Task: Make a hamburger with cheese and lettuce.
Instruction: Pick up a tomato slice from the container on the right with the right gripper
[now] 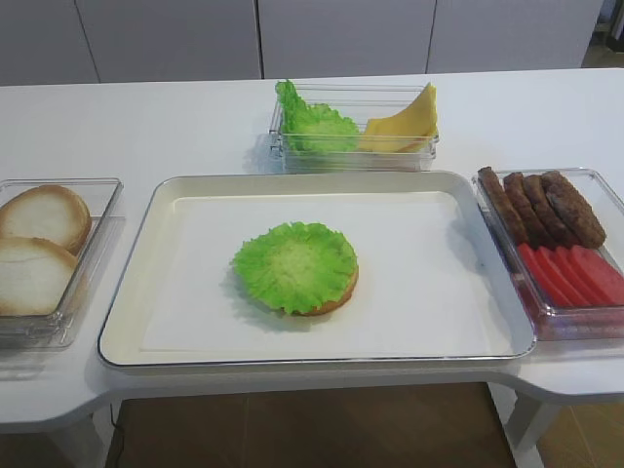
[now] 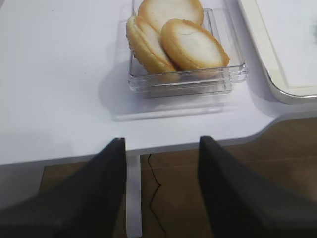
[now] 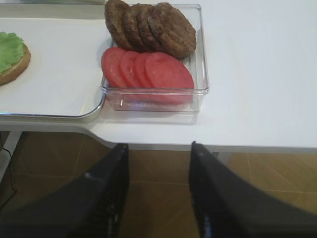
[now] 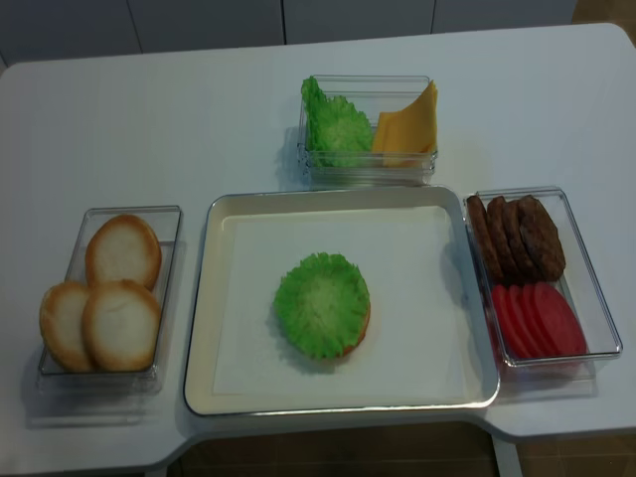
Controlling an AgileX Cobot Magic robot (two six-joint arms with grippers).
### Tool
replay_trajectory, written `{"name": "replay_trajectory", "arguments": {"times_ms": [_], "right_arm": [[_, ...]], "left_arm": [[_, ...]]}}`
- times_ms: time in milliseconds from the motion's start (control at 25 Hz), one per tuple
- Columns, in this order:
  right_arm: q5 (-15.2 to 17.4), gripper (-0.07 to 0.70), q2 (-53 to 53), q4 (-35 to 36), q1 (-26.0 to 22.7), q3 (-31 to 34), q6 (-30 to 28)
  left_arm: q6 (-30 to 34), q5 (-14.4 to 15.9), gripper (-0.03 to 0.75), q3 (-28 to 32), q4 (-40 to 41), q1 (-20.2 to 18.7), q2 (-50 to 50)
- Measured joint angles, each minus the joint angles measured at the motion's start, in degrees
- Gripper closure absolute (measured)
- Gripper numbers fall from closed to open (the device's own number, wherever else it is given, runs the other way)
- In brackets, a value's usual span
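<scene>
White worktop [image 4: 199,129] carries a rimmed tray [image 4: 204,298] at the middle of its front edge; the tray's front rim lies nearly flush with that edge, where the worktop is cut back in a notch. The hamburger [image 4: 323,306] sits near the tray centre: tan bun base with a frilly green leaf covering it, bun showing only at the lower right, bare tray liner on all sides. Toward the back edge, just behind the tray's rear rim, a clear bin [image 4: 368,169] holds the lettuce [image 4: 336,127] on its left and the cheese [image 4: 407,131] leaning upright on its right. Along the left edge, a clear box [image 4: 169,298] holds three pale bun halves [image 4: 119,318], overlapping. Along the right edge, a second clear box [image 4: 596,298], just beside the tray's right rim, holds dark patties [image 4: 519,237] at the back and red slices [image 4: 537,320] at the front. Left pincer [image 2: 161,198]: fingers apart, holding nothing, hanging off the front edge below the bun box, floor visible between them. Right pincer [image 3: 158,198]: fingers apart, holding nothing, off the front edge below the patty box. Neither arm appears in the two high views.
</scene>
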Motion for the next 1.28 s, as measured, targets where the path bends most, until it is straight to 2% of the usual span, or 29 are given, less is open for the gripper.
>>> {"name": "replay_trajectory", "arguments": {"times_ms": [1280], "right_arm": [[0.0,0.312,-0.1,0.0,0.0,0.0,0.0]], "left_arm": [[0.0,0.0,0.363,0.0,0.0,0.0,0.0]]}}
